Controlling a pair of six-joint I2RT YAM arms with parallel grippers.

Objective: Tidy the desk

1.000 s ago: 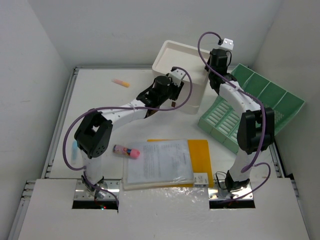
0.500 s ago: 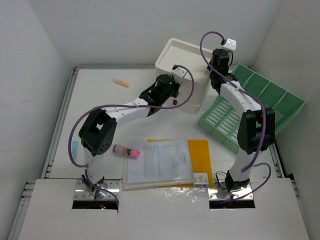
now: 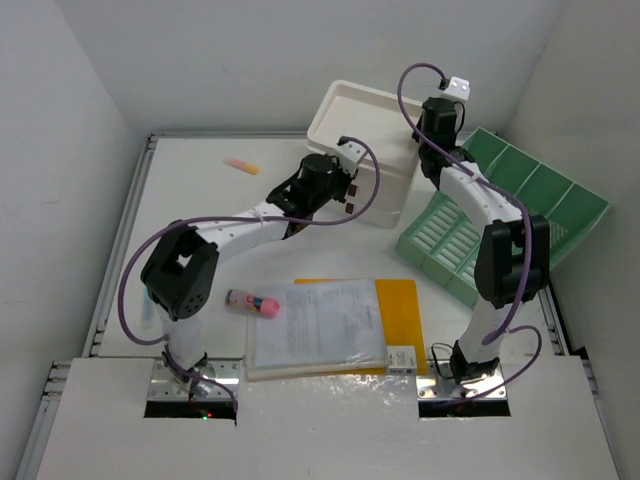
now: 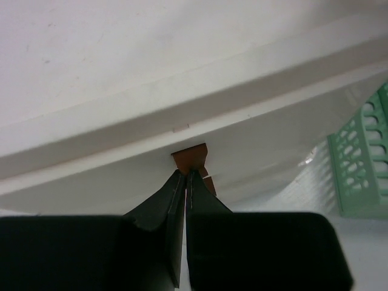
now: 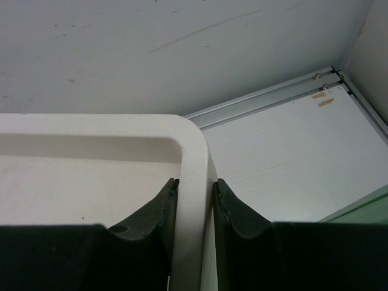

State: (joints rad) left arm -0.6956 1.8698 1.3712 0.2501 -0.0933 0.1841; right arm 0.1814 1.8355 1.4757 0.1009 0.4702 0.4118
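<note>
Pinching a brown tab (image 4: 191,159) on the near face of the white box (image 3: 370,115) with the left gripper (image 4: 185,174), fingers pressed together; clamping the box's far corner wall with the right gripper (image 5: 193,185), one finger on each side. Stands at the far side of the desk (image 3: 200,190), just beside the green rack (image 3: 520,200), tab facing the left arm, so probably pull nearward. Compared with a second ago, rim about where it was, left wrist drawn slightly leftward.

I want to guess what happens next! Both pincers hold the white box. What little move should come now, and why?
Probably a gentle pull back with the left pincer. It is shut on the small brown tab on the front of the white box, while the right pincer grips its rim, so it could hold the box steady if a drawer slides out.
</note>
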